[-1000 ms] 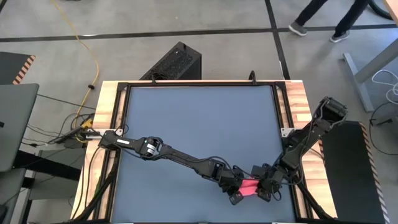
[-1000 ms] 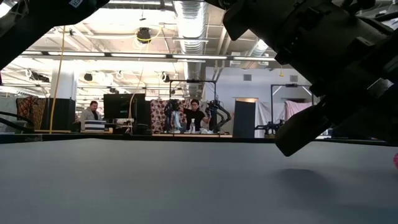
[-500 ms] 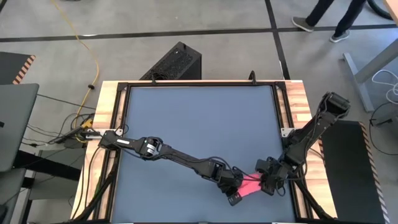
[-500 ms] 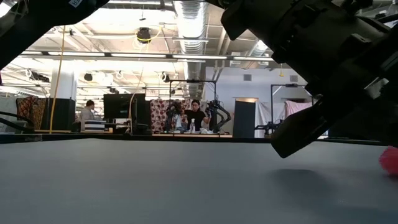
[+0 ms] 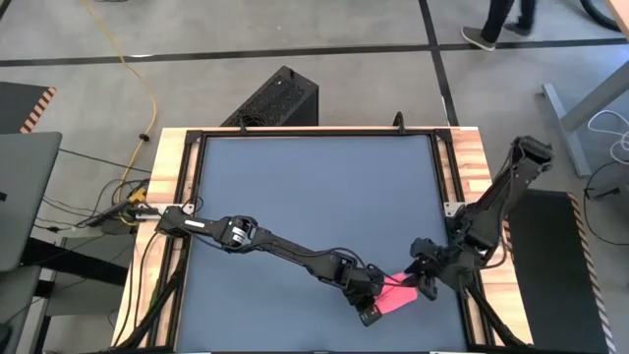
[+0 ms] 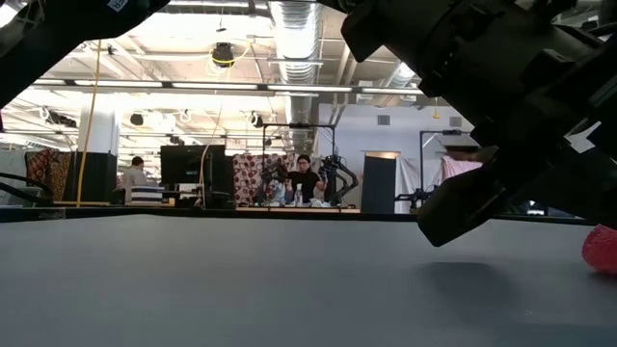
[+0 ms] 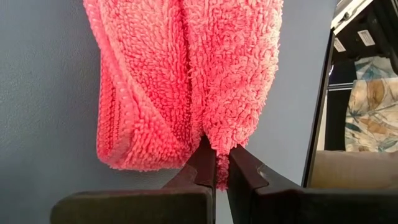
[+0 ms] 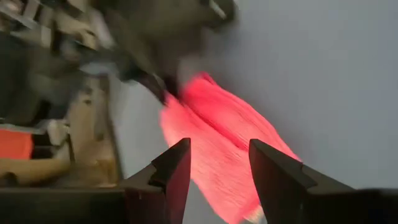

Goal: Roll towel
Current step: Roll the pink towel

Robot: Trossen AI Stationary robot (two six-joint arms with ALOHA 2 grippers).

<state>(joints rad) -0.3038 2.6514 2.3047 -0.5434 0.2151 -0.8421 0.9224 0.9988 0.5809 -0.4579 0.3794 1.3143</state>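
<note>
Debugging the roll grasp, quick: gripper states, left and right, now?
Left gripper: shut on the towel, pinching its edge.
Right gripper: open, holding nothing, just off the towel.

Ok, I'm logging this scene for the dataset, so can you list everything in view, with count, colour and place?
towel: one, bright pink, bunched on the table's near right part, between the two pincers.
table: one, dark grey top, wooden side strips.
black box: one, on the floor behind the table.
yellow cable: one, on the floor, far left.
person: one, legs only, walking on the floor, far right.
people: two, at desks in the room behind.
left pincer: shut on the towel's edge.
right pincer: open, just beside the towel.
</note>
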